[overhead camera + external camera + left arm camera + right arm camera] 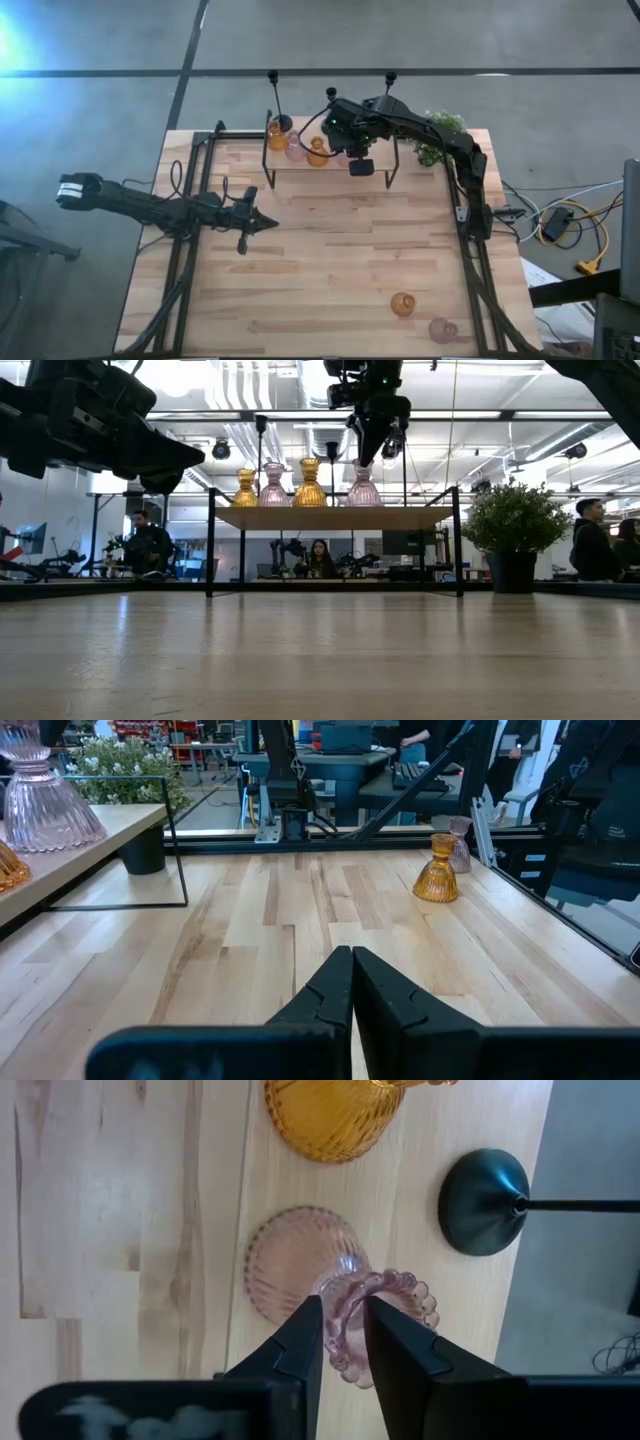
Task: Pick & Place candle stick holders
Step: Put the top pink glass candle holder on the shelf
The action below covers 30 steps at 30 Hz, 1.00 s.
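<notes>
While two glass holders, an amber holder (402, 304) and a pink holder (442, 329), are left standing at the near right of the table (320, 270), a placing step is judged to be in hand on the shelf (330, 160).

Left gripper (262, 222) is held idle over the table's left middle, fingers pressed together.

Right gripper (343, 1342) is reached down over the shelf, pinching the beaded rim of a pink glass holder (300, 1265) standing beside an amber one (330, 1115) and a black base (482, 1200). Release and a straight lift are called for next.
</notes>
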Tool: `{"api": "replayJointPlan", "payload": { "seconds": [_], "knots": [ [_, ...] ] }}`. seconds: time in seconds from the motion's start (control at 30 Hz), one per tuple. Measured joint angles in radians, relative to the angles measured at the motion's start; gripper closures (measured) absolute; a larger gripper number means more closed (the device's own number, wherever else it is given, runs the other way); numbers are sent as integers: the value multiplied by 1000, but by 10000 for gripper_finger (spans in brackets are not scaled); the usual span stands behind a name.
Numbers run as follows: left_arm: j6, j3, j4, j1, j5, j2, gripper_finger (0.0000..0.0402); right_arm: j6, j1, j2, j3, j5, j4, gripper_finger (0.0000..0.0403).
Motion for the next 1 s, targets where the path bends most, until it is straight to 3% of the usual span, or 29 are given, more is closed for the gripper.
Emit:
{"api": "replayJointPlan", "payload": {
  "seconds": [0.27,1.0],
  "knots": [
    [0,0,0,0,0,0,390,0,0,0,0,1,26,313],
    [0,0,0,0,0,0,390,13,0,-3,0,4,44,306]
  ]
}}
